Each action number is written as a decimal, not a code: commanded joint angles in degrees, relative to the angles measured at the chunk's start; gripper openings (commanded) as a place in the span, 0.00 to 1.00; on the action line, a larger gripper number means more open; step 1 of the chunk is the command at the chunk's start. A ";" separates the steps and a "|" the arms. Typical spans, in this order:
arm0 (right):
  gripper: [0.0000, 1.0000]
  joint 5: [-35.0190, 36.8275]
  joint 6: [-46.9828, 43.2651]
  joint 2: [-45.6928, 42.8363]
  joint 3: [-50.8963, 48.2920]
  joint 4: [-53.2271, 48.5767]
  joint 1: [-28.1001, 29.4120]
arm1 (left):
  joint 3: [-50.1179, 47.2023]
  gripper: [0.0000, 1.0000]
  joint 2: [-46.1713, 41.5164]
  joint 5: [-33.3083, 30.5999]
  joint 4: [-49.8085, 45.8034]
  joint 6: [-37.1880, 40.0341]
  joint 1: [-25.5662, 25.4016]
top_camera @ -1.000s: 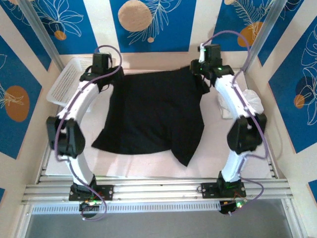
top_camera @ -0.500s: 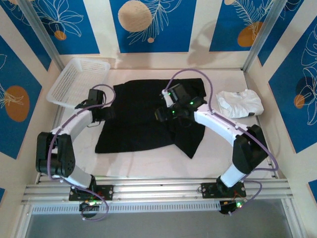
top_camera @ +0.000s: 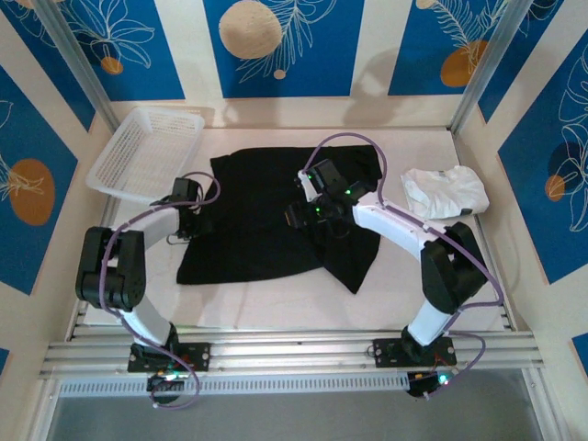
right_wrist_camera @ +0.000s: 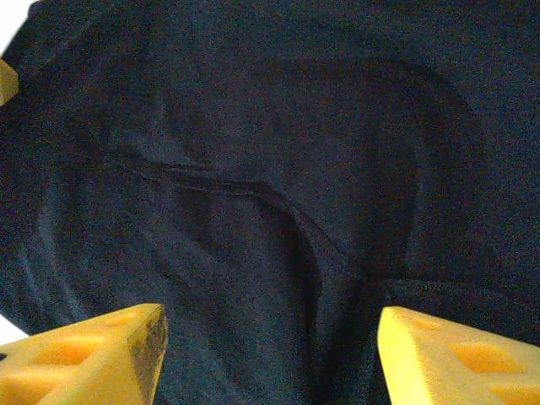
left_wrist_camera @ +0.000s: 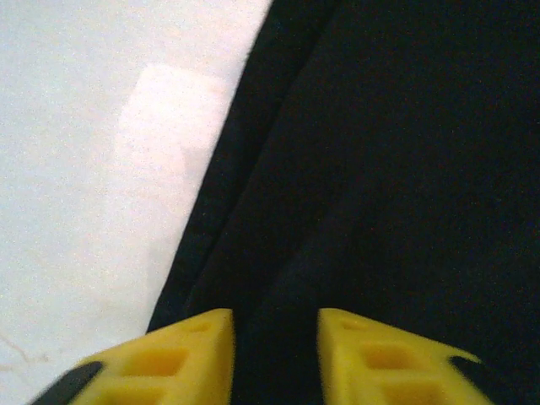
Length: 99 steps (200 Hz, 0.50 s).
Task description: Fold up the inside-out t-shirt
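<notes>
The counter (top_camera: 413, 266) carries the inside-out t-shirt (top_camera: 257, 239) spread dark and plain across its middle, with the long axis running roughly from left to right and one corner trailing toward the near right. At the far left sits a white basket (top_camera: 147, 152), and a small white folded garment (top_camera: 446, 191) lies well apart at the right. The right arm reaches in over the shirt's middle. Its right claw (top_camera: 308, 213) hangs above a curved seam in the cloth, and the wrist view shows the right claw (right_wrist_camera: 270, 312) with its fingers spread wide and nothing between them. The left arm is the one at an edge: the left claw (top_camera: 197, 219) is at the shirt's left border, where black cloth meets bare counter. In its own view the left claw (left_wrist_camera: 274, 316) has its fingers drawn close with only a narrow gap over the cloth, and I cannot tell whether they are pinching the hem. The shirt lies to the right of that claw, so a fold across the long axis would likely start from this left edge.
</notes>
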 commanded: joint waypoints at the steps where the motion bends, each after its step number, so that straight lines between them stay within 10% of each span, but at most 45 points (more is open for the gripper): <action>1: 0.68 -0.62 0.75 0.78 1.49 -0.30 -0.26 | -0.75 0.19 1.41 1.62 0.93 0.18 0.25; 27: 0.67 0.10 0.45 0.11 1.23 -0.77 -0.48 | -1.72 0.00 -0.42 2.62 2.32 0.18 0.23; 64: 0.67 0.71 0.45 -2.50 -0.40 -1.10 -1.31 | -4.92 0.00 -8.44 -0.89 1.05 0.18 -0.51; 99: 0.67 -0.54 1.14 -3.77 -2.45 0.08 -1.84 | -6.90 0.47 -8.52 -4.09 0.63 -0.95 1.95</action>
